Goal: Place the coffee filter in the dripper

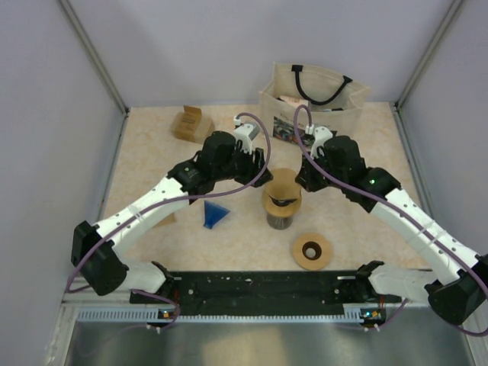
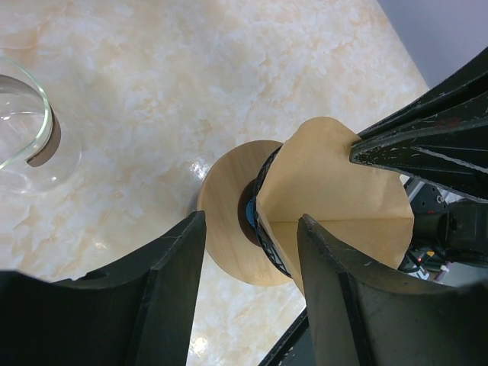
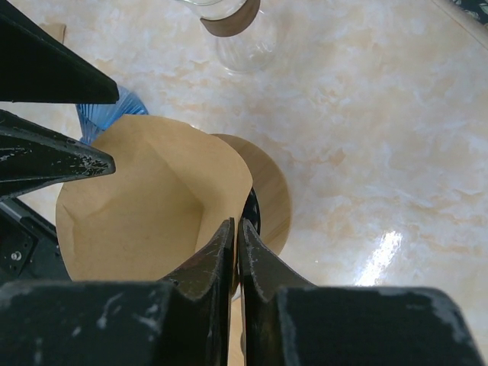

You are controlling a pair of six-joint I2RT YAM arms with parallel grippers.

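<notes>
Tan cone-shaped coffee filter point(image 3: 145, 206), creased, right jaws pinching its rim, left jaws apart

Beige marbled tabletop point(image 1: 152, 164), glossy under overhead light, enclosed by 3 plain grey walls point(image 1: 229, 38) with metal corner posts point(image 1: 92, 53).

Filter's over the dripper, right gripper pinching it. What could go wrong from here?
1. The right gripper pinches the coffee filter by its rim; a sideways pull may tear it.
2. The filter looks unseated in the dripper; released now, it might spring out.
3. The open left gripper straddles its edge; closing could crush it.
</notes>
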